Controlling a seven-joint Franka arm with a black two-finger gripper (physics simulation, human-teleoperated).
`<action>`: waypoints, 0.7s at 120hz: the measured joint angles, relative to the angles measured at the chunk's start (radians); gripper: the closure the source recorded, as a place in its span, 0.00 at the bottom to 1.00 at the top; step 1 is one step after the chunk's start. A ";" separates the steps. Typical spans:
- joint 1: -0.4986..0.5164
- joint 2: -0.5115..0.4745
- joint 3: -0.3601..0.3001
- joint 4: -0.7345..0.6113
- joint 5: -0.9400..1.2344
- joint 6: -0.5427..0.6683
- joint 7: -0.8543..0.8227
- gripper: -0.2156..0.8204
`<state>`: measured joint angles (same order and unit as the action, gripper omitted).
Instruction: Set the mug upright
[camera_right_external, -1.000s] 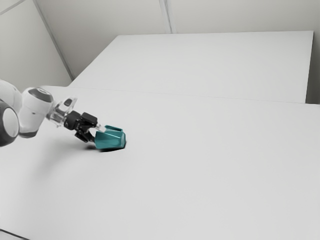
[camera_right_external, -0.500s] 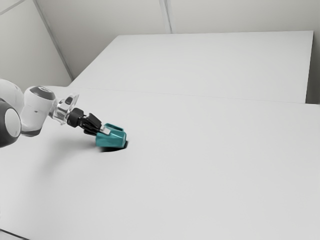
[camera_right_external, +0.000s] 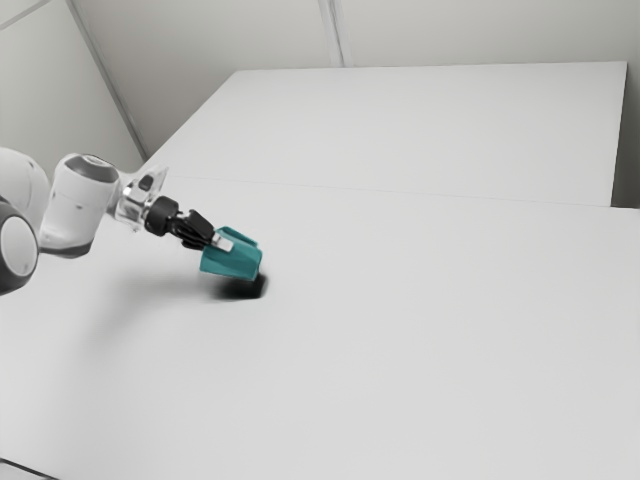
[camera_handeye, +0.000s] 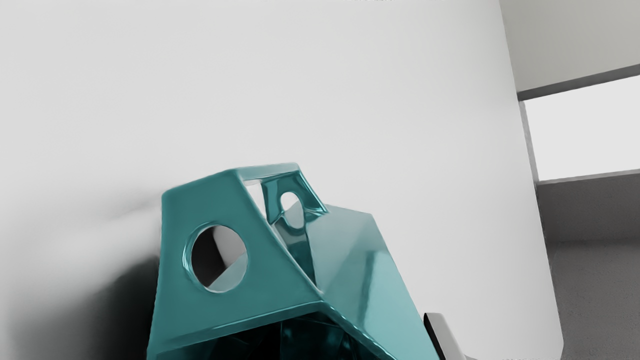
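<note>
In the exterior view my gripper (camera_right_external: 222, 242) holds the teal mug (camera_right_external: 230, 264) off the table, with a dark shadow beneath it. The mug lies tilted on its side in the air, handle uppermost, its base toward the exterior view's right. In the wrist view the angular mug (camera_handeye: 350, 255) shows its open mouth toward my hand, and its handle has round holes. One fingertip of my gripper (camera_handeye: 444, 336) rests against the mug's outer wall; the other finger is hidden there.
The white table (camera_right_external: 400, 340) spreads out around and below the mug. Behind it stands a large white panel or surface (camera_right_external: 410, 130). The table's thin dark edge (camera_right_external: 28, 469) crosses the exterior view's lower left corner.
My gripper has closed on the mug and raised it, moving slightly toward the exterior view's right. The mug has tilted, and its shadow has separated from it.
</note>
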<state>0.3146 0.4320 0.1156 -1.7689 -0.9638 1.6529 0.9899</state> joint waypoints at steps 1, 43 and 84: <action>-0.002 -0.002 0.000 0.000 0.002 0.000 0.000 0.93; -0.171 -0.162 0.008 -0.050 0.236 0.106 -0.041 0.94; -0.327 -0.257 0.011 -0.160 0.616 0.303 -0.138 0.96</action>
<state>-0.0124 0.1754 0.1261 -1.9285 -0.3473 1.9556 0.8516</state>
